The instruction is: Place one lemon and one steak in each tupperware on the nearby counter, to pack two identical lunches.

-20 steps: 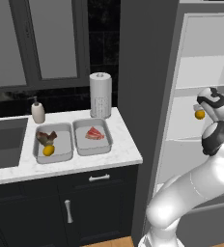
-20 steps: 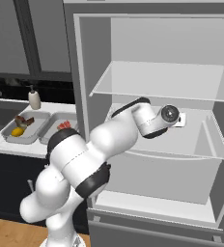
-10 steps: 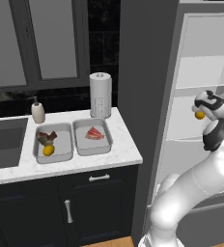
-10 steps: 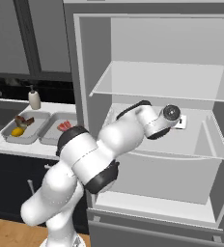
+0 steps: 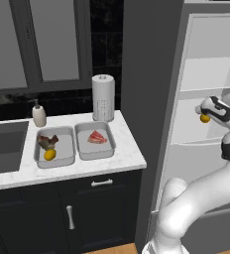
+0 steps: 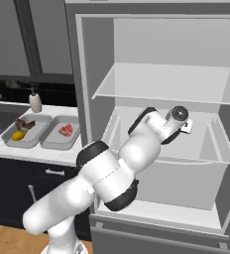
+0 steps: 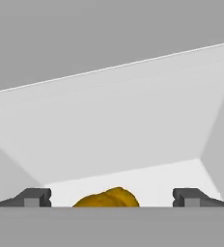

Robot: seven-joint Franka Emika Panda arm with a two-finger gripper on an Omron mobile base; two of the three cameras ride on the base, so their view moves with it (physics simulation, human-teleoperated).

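Yellow-brown and lumpy, a lemon (image 7: 106, 198) sits low between my two finger tips (image 7: 34, 197), with clear space on both sides, so neither tip touches it. My gripper (image 7: 112, 198) stands fully released, jaws wide apart, grasping nothing. From the left base view the same lemon (image 5: 204, 118) shows as a small yellow spot just under my hand, inside the open fridge (image 5: 206, 74), above its white shelf (image 7: 133, 144). From the right base view my hand (image 6: 181, 121) reaches into the middle level of the fridge, over the clear drawer (image 6: 186, 183).

Well away to the left, on the white marble-look counter (image 5: 122, 149), two grey tupperware trays lie side by side, touching. The left tupperware (image 5: 55, 146) holds a lemon (image 5: 49, 155) and a dark steak (image 5: 47, 142). The right tupperware (image 5: 94, 141) holds a red steak (image 5: 97, 137) alone. Behind them stand a paper towel roll (image 5: 103, 97) and a soap bottle (image 5: 38, 115), with the dark sink (image 5: 3, 146) further left.
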